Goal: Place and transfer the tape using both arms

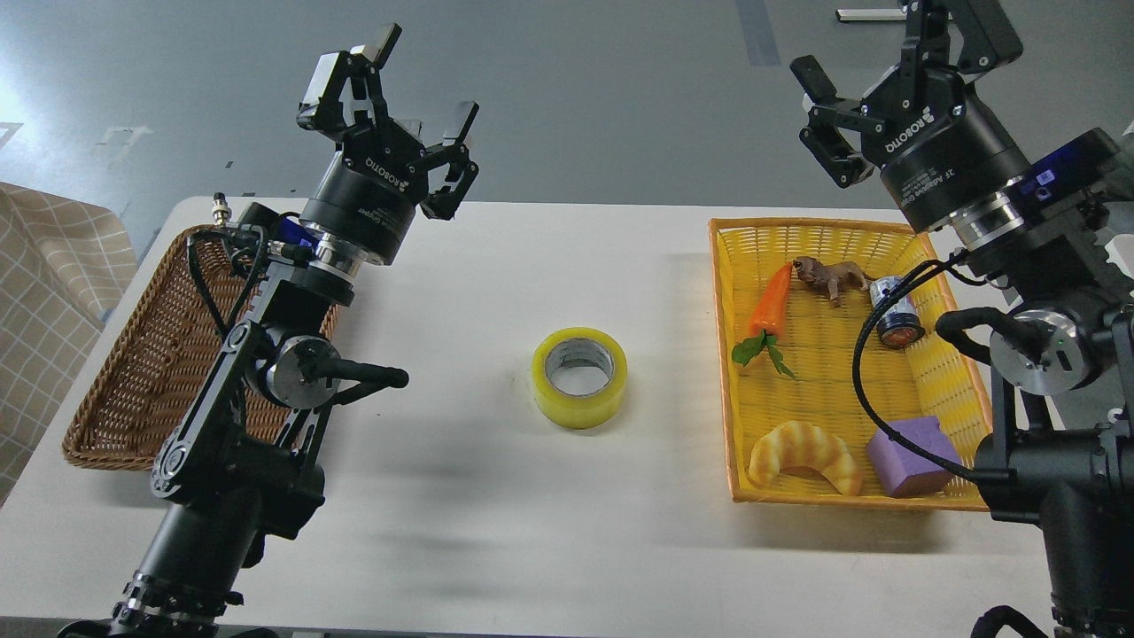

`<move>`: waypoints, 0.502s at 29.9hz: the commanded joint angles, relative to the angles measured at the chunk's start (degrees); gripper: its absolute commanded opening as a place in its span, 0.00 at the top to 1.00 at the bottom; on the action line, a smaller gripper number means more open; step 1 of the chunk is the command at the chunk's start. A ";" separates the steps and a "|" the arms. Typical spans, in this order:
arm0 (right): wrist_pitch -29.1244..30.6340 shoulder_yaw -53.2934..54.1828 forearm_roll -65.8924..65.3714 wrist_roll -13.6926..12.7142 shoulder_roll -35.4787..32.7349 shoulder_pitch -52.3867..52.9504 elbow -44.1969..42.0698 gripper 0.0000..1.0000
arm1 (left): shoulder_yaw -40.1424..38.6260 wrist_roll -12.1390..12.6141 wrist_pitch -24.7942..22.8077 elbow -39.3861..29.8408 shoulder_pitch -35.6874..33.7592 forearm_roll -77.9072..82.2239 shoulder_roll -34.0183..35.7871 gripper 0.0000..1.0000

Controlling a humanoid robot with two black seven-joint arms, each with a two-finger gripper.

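Note:
The tape [580,377], a yellow roll with a grey-white core, lies flat at the middle of the white table [496,532]. My left gripper [390,97] is open and empty, raised above the table's back left, far from the tape. My right gripper [873,62] is open and empty, raised high above the back of the yellow basket [726,354], its top finger reaching the view's upper edge. Neither gripper touches the tape.
A brown wicker basket [133,372] stands at the left under my left arm. The yellow basket holds a carrot [769,301], a toy animal [828,276], a small can [897,321], a croissant [804,450] and a purple block [912,456].

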 commanded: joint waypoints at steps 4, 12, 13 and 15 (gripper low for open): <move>0.34 -0.74 1.59 0.17 0.00 1.17 -1.25 0.00 | -0.51 -0.01 -1.14 -0.84 -0.14 -5.27 0.00 0.02; 0.42 -0.83 1.67 0.17 0.00 1.08 -2.04 0.00 | 0.01 0.52 -5.89 -0.66 0.12 -10.12 0.00 0.02; 0.60 -0.83 1.67 0.17 0.00 1.08 -2.04 0.00 | 0.10 0.60 -5.81 -0.58 -0.05 -10.04 0.00 0.02; 1.13 -0.83 1.67 0.17 0.00 1.26 -2.48 0.00 | 0.28 0.60 -5.63 -0.23 -0.40 -9.43 0.00 0.02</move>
